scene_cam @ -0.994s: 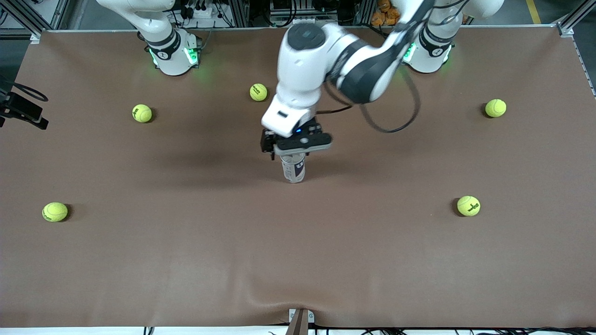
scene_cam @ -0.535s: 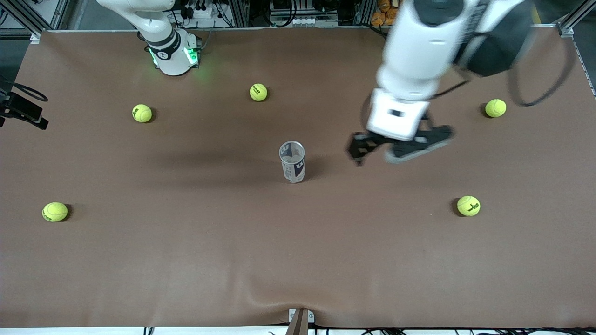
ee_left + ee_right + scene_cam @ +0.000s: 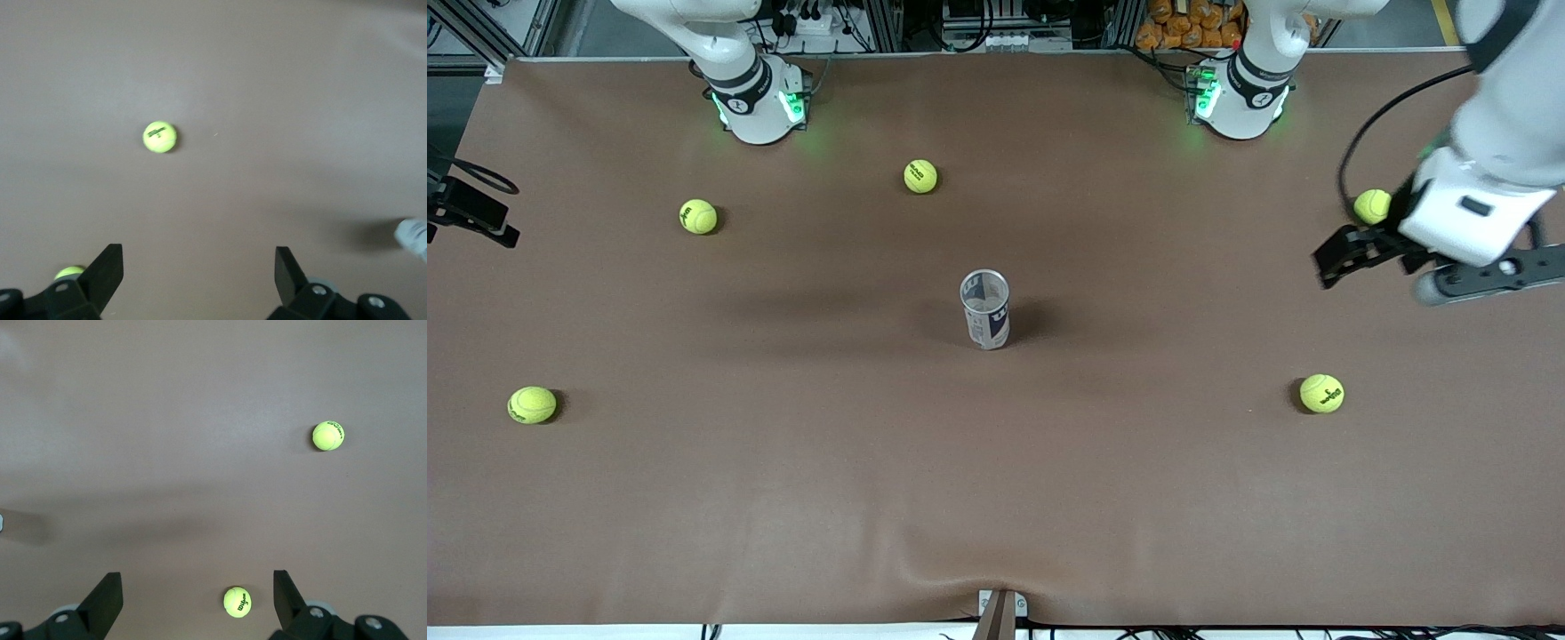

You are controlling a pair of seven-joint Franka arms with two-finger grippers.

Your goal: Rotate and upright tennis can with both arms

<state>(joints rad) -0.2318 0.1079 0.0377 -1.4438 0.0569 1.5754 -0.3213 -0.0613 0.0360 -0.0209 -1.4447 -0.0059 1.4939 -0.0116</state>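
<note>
The tennis can stands upright mid-table, open silver rim on top, with nothing touching it. My left gripper hangs open and empty in the air over the left arm's end of the table, beside a tennis ball. In the left wrist view the left gripper spreads wide over the mat and two balls, with a sliver of the can at the frame's edge. The front view cuts off my right arm above its base. In its own wrist view the right gripper is open, high above a ball.
Tennis balls lie scattered on the brown mat: two near the right arm's base, one and another nearer the front camera. My right gripper hangs in the air at the table's edge.
The left arm has swung from right above the can to its own end of the table, leaving the can upright. The right arm has not moved.
</note>
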